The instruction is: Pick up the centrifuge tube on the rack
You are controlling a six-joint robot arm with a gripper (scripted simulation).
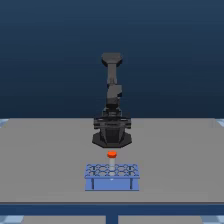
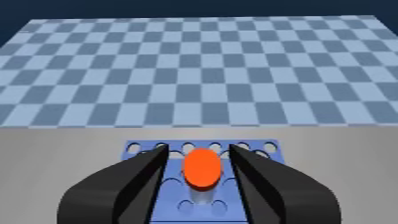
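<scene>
The grey table [image 1: 45,160] filled the lower half of the exterior frame, bare around the blue rack [image 1: 111,177] at lower centre. The dark arm [image 1: 112,107] stood at centre, behind the rack. In the wrist frame's lower centre, the gripper [image 2: 202,167] straddled the centrifuge tube [image 2: 202,168]. Its fingers [image 2: 142,172] were spread, one on either side of the orange cap, with narrow gaps showing. The tube stood in a hole of the rack. Closing off-centre could probably tilt the tube or let the cap slip. Nothing stood in the way.
</scene>
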